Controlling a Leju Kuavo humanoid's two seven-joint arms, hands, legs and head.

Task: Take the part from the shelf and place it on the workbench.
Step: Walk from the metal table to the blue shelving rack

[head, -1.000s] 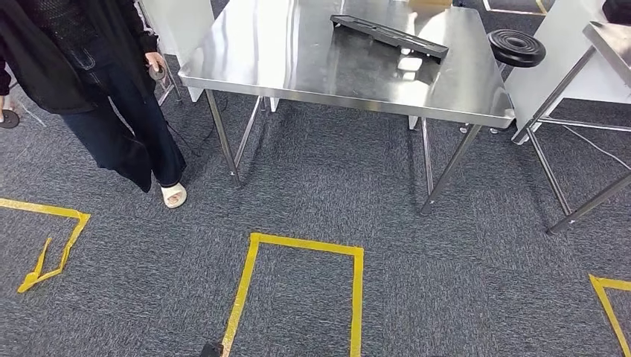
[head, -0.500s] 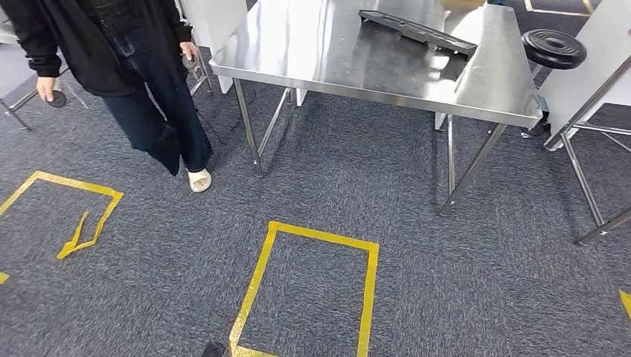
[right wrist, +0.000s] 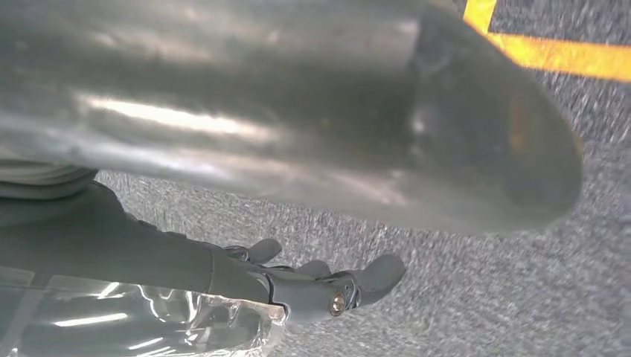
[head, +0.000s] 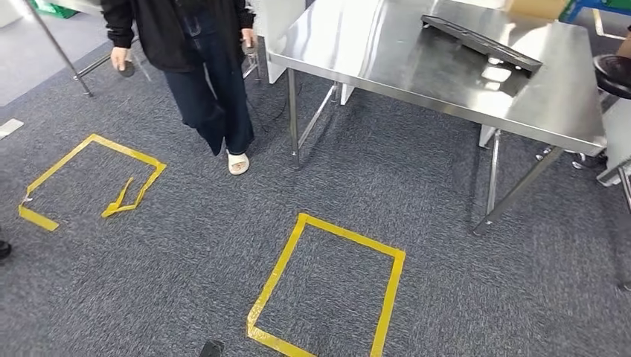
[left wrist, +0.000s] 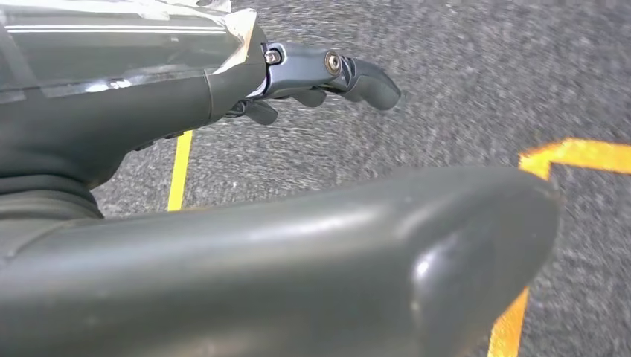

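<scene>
A long black part point(head: 480, 43) lies flat on the far side of a stainless steel table point(head: 402, 67) at the upper right of the head view. My left hand point(left wrist: 149, 111) hangs over grey carpet. Its dark fingers point(left wrist: 350, 74) stretch away from the thick thumb point(left wrist: 312, 268) and there is nothing between them. My right hand point(right wrist: 149, 253) hangs the same way over the carpet. Its fingers point(right wrist: 357, 282) are spread from the thumb point(right wrist: 298, 111) and hold nothing.
A person in dark clothes point(head: 201, 59) stands on the carpet by the table's left corner. Yellow tape marks one square point(head: 327, 290) just ahead of me and another point(head: 97, 178) to the left. A black round stool point(head: 616, 74) sits beyond the table's right end.
The whole picture has shifted: my view has swung to the left, so the table and the person now sit further right. The part still lies on the table.
</scene>
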